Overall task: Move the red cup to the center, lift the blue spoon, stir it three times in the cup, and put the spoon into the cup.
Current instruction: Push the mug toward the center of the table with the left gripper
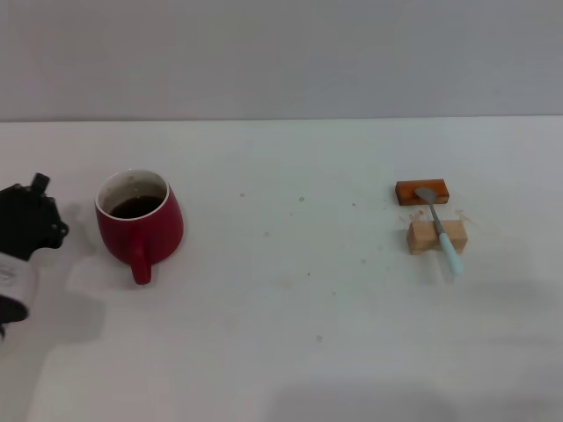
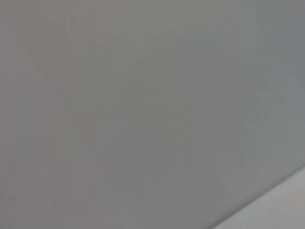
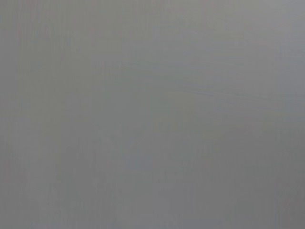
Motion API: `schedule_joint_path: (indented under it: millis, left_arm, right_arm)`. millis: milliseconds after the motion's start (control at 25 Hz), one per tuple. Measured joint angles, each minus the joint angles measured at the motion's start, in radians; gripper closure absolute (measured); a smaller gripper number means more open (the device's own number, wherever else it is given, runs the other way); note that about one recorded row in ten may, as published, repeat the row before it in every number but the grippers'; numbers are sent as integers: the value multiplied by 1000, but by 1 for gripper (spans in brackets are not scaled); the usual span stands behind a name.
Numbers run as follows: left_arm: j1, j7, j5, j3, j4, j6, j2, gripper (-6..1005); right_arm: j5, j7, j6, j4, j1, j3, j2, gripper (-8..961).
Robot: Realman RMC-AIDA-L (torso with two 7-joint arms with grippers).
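The red cup (image 1: 139,221) stands on the left part of the white table, with dark liquid inside and its handle turned toward the near edge. The blue spoon (image 1: 441,232) lies at the right, its grey bowl on an orange-brown block (image 1: 421,191) and its neck across a pale wooden block (image 1: 436,236), while the pale-blue handle points toward me. My left gripper (image 1: 33,220) sits at the far left edge, just left of the cup and apart from it. The right gripper is out of view. Both wrist views show only plain grey.
The white table (image 1: 290,308) runs back to a grey wall. A wide bare stretch of tabletop lies between the cup and the two blocks. A faint shadow falls on the table at the lower right.
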Motion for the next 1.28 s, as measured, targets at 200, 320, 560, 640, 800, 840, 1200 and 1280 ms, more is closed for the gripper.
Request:
schedule_joint_path:
  millis: [200,320,560,640,800,840,1200,1280]
  left_arm:
    - [-38,94,0,9,-2,-76,-2,988]
    - [-47,115,0,11,-2,-90,-2,985]
    - [-67,146,0,26,5,-114,-1,977]
    - [-71,147,0,45,7,-116,0,975]
    - [-76,153,0,77,8,-117,1,970]
    - [-78,153,0,89,8,-118,1,968]
    - [-85,154,1,166,-2,-109,-1,957]
    - [-87,154,1,185,-5,-107,-1,955]
  right_arm:
    - [0,0,0,-1,1,-1,0,177]
    - [0,1,-2,-1,-1,-2,0,177]
    - [0,1,-2,-1,2,-2,0,178]
    - [0,1,-2,-1,5,-2,0,178]
    - [0,2,-2,-1,9,-2,-1,178]
    - [0,2,-2,-1,9,-2,-1,178]
    - [0,2,-2,-7,14,-2,-2,178]
    - [0,2,-4,-7,14,-2,-2,178]
